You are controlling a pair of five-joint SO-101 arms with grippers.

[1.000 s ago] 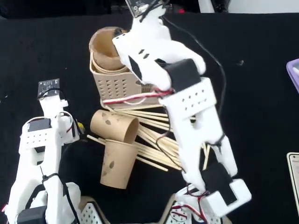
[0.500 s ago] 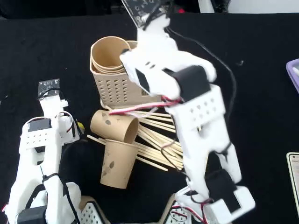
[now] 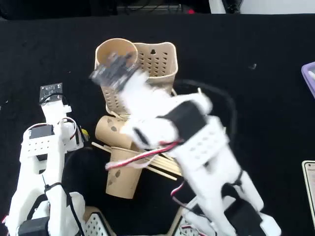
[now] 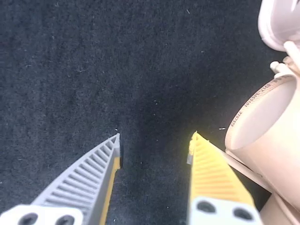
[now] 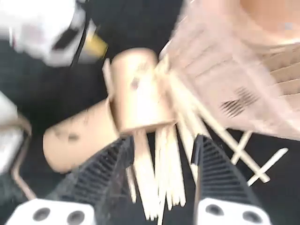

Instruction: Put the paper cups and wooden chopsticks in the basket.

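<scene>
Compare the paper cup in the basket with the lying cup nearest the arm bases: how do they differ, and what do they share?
Pose: the basket cup stands upright, mouth up; the lying cup rests on its side. Place: the basket cup sits inside the basket; the lying cup is on the table by the chopsticks. Task: the basket cup is stowed; the lying cup is not. Both are tan paper cups.

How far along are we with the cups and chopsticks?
Done: a paper cup sits in the basket. In hand: nothing. The right gripper hangs open over the chopsticks, and the left gripper is open too. Left: two loose cups lying on the table, plus all the chopsticks beside them.
</scene>
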